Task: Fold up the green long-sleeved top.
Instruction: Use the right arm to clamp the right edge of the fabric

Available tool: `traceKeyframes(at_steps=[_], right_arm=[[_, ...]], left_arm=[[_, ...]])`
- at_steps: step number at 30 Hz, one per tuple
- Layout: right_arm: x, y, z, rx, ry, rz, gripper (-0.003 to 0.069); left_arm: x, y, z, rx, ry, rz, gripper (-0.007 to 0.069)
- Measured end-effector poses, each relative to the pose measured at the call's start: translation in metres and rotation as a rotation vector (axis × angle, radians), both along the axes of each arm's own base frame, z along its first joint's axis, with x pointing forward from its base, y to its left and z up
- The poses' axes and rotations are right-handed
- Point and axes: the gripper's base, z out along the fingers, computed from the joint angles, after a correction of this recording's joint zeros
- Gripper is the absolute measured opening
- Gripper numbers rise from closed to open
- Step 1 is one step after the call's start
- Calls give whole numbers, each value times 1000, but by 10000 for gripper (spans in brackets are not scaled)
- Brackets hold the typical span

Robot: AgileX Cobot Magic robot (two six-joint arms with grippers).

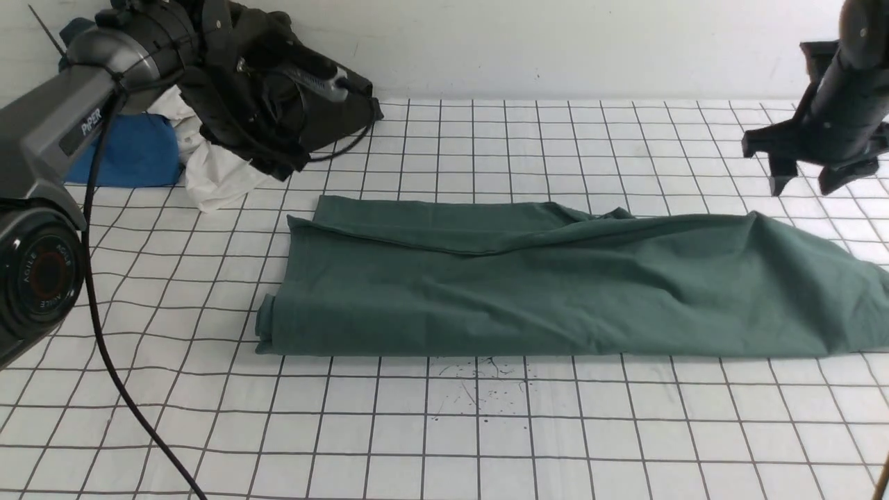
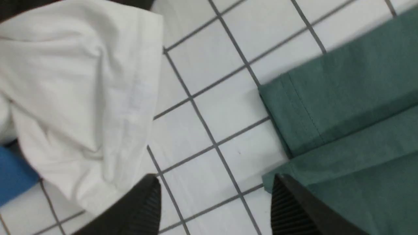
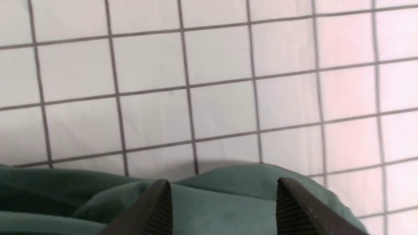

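The green long-sleeved top lies across the middle of the gridded table, folded into a long band, with its right end rumpled and raised. In the left wrist view my left gripper is open over bare table, one fingertip above the top's hemmed left corner. My right gripper hangs open above the far right end of the top. Its fingers stand apart over the green cloth and hold nothing. No logo print shows.
A white cloth, a blue cloth and a dark garment are piled at the far left, close to the top's left end. A black cable trails down the left side. Small ink marks dot the table in front.
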Motion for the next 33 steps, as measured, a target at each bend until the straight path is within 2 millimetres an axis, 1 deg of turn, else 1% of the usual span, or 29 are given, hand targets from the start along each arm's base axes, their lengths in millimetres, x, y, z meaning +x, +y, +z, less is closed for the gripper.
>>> traceKeyframes(at_steps=[1, 2, 3, 4, 5, 6, 7, 8, 9, 10, 11, 14, 15, 16, 17, 19, 21, 22, 23, 24, 28, 33], right_arm=[[-3, -2, 7, -13, -4, 2, 414], [-3, -2, 8, -14, -6, 2, 414], [-7, -7, 20, -20, -24, 10, 416], [-10, -10, 26, -15, -34, 12, 417], [-10, -10, 27, -12, -36, 10, 417], [-12, -13, 32, -4, -42, 11, 417], [-16, -15, 41, 20, -54, 32, 419], [-19, -15, 45, 40, -58, 52, 420], [-20, -14, 46, 48, -60, 60, 420], [-23, -11, 50, 77, -64, 83, 420], [-24, -7, 52, 103, -68, 107, 420], [-23, 4, 51, 152, -65, 152, 420], [-23, 7, 50, 166, -62, 159, 420], [-23, 8, 50, 168, -62, 162, 420], [-22, 10, 48, 176, -58, 170, 420], [-20, 11, 43, 185, -49, 172, 420], [-18, 11, 38, 186, -36, 171, 420], [-18, 11, 37, 186, -35, 170, 420], [-16, 11, 33, 187, -27, 170, 420], [-14, 11, 28, 190, -23, 169, 420], [-10, 11, 18, 193, -12, 167, 420], [-8, 11, 12, 194, -6, 166, 420]], left_arm=[[-2, 1, 6, -23, 21, 35, 451], [-2, 1, 7, -28, 25, 40, 453], [-7, -3, 20, -75, 58, 65, 452], [-9, -5, 24, -90, 62, 59, 442], [-9, -6, 24, -93, 63, 58, 438], [-11, -10, 26, -105, 69, 45, 420], [-14, -19, 26, -118, 84, 10, 369], [-15, -25, 22, -122, 97, -14, 328], [-16, -27, 21, -122, 103, -24, 310], [-18, -35, 13, -121, 129, -55, 253], [-21, -42, 1, -115, 168, -79, 182], [-27, -52, -29, -95, 259, -125, 51], [-29, -55, -37, -89, 284, -142, 30], [-30, -55, -41, -87, 297, -145, 22], [-34, -58, -55, -82, 335, -175, 4], [-37, -63, -72, -69, 378, -230, -7], [-38, -66, -83, -66, 398, -261, -8], [-38, -67, -83, -67, 398, -263, -8], [-37, -67, -89, -66, 399, -262, -8], [-35, -66, -91, -69, 384, -254, -8], [-21, -66, -92, -96, 260, -174, -8], [-5, -60, -94, -150, 133, -73, -8]])
